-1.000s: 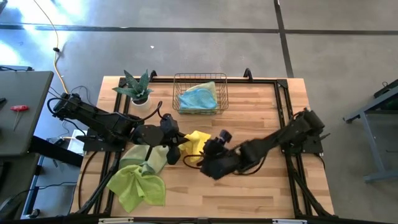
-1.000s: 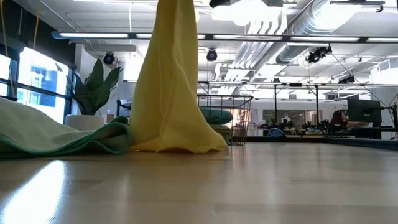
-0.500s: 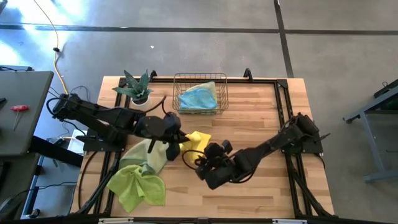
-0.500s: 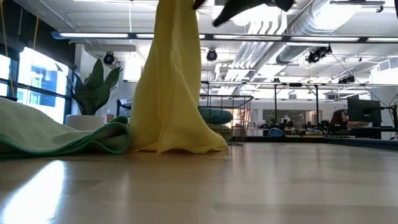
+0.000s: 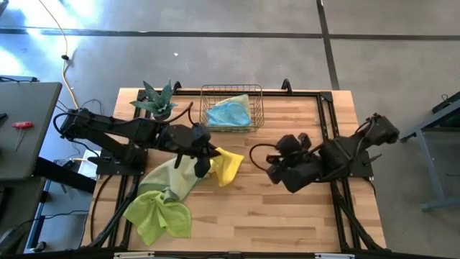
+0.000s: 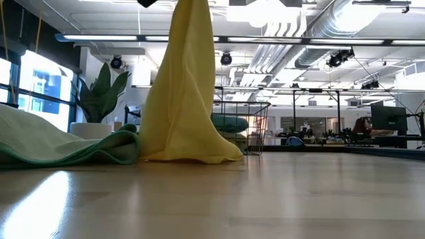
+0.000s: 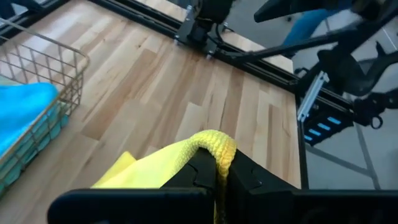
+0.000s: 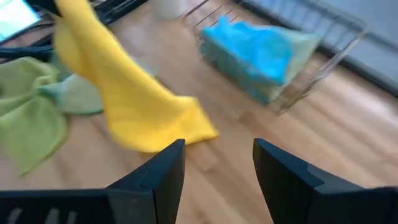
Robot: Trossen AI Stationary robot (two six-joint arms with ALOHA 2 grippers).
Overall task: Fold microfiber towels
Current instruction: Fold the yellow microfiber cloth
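1. The left tool (image 5: 203, 160) is clamped on a corner of the yellow towel (image 5: 227, 166), which hangs in a long draped cone, its bottom edge resting on the bench (image 5: 287, 208) just in front of the wire basket (image 5: 231, 108).
2. The right tool (image 5: 277, 170), to the right of the basket, has its fingers (image 8: 163, 173) spread and holds nothing.
3. A blue towel (image 5: 230, 112) lies in the basket.
4. A sage towel (image 5: 172, 180) and a lime towel (image 5: 158, 214) lie crumpled left of the yellow one; a potted plant (image 5: 158, 102) stands left of the basket.
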